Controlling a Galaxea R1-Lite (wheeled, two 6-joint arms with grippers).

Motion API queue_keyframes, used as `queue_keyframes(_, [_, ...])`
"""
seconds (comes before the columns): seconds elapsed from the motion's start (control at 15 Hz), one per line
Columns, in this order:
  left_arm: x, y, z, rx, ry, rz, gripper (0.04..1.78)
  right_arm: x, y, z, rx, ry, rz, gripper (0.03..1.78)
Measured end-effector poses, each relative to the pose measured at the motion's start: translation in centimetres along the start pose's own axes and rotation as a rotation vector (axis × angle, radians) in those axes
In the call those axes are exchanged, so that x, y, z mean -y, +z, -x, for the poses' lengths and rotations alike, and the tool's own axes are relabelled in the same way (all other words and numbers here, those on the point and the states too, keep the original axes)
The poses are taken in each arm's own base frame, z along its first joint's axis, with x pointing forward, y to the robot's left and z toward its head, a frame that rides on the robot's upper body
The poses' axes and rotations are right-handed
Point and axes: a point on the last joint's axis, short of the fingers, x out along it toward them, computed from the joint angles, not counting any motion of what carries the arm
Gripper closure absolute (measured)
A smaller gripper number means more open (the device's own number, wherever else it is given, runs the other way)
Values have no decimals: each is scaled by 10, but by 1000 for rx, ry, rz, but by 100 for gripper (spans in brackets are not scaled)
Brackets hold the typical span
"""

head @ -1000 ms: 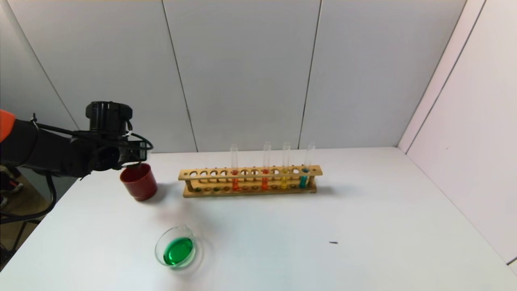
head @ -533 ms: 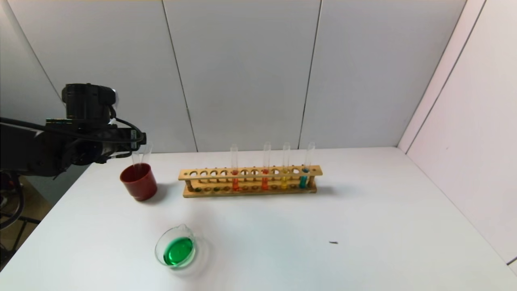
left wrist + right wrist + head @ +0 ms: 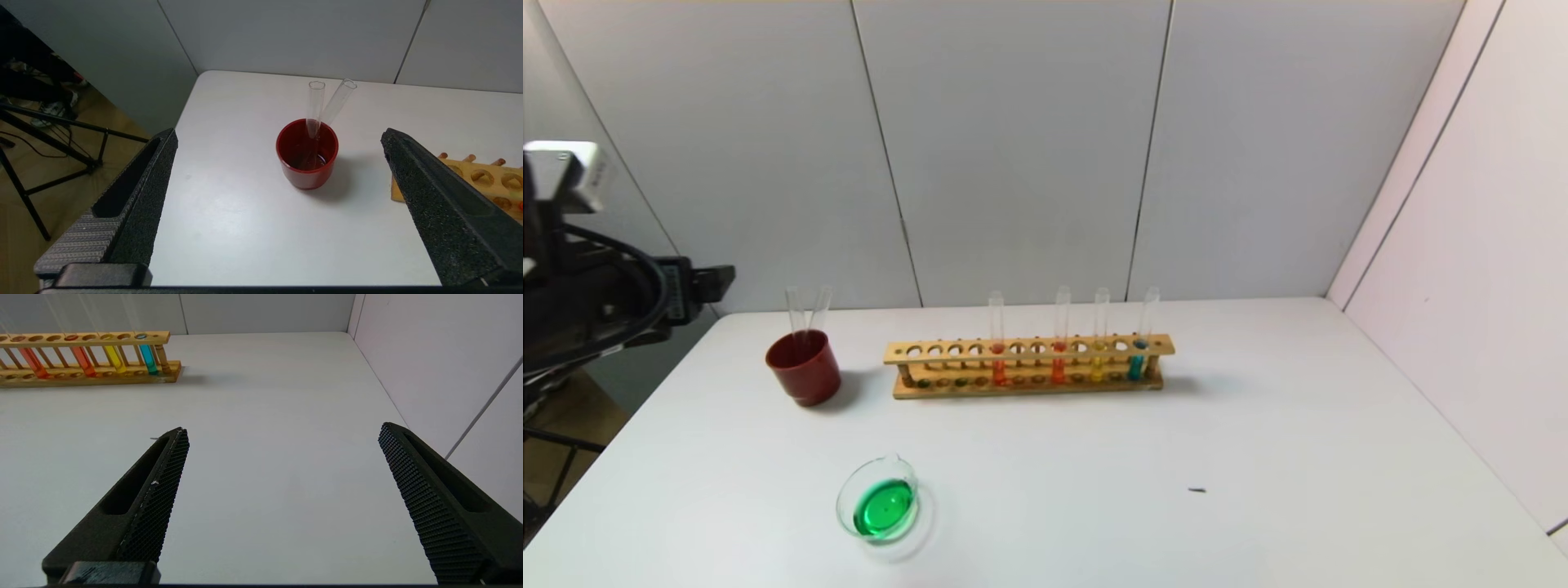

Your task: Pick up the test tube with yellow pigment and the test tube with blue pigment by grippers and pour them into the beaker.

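Observation:
The beaker (image 3: 846,492) stands near the table's front left with green liquid in it. A test tube with yellow pigment (image 3: 1098,360) (image 3: 115,358) and a test tube with blue pigment (image 3: 1137,361) (image 3: 148,359) stand upright in the wooden rack (image 3: 1029,347). Two empty clear tubes (image 3: 805,314) (image 3: 315,102) lean in the red cup (image 3: 803,374) (image 3: 306,177). My left gripper (image 3: 719,282) (image 3: 278,132) is open and empty, off the table's left edge and well back from the cup. My right gripper (image 3: 282,428) is open over bare table.
Two tubes of orange-red liquid (image 3: 998,363) also stand in the rack, whose left end (image 3: 482,179) lies beside the red cup. A small dark speck (image 3: 1196,490) lies on the table at the right. Walls close in behind and on the right.
My left gripper opened over the red cup, left a clear tube standing in it, and drew back to the left, away from the table.

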Motion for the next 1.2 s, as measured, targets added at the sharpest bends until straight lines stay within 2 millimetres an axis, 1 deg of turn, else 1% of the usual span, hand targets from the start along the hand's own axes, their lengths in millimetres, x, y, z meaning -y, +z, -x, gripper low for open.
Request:
queue_keyframes(0.2, [-30,-2,70,47,2,-7,7,0,0,0,-1,0,0,11])
queue_keyframes(0.33, [-50,-11,117,70,4,-7,7,0,0,0,0,0,0,11])
queue_keyframes(0.47, [-68,-26,160,84,8,-6,7,0,0,0,0,0,-1,11])
queue_keyframes(0.6, [-82,-45,195,87,16,-12,7,0,0,0,0,0,-1,11])
queue_keyframes(0.67, [-88,-55,208,90,25,-21,7,0,0,0,0,0,-1,11])
queue_keyframes(0.73, [-91,-66,221,100,32,-32,7,0,0,0,0,0,0,11])
queue_keyframes(0.87, [-95,-91,237,118,36,-56,7,0,0,0,0,0,0,11])
queue_keyframes(1.0, [-95,-116,243,127,40,-64,7,0,0,0,0,0,0,11])
queue_keyframes(1.2, [-92,-154,241,134,20,-66,7,0,0,0,0,0,0,11])
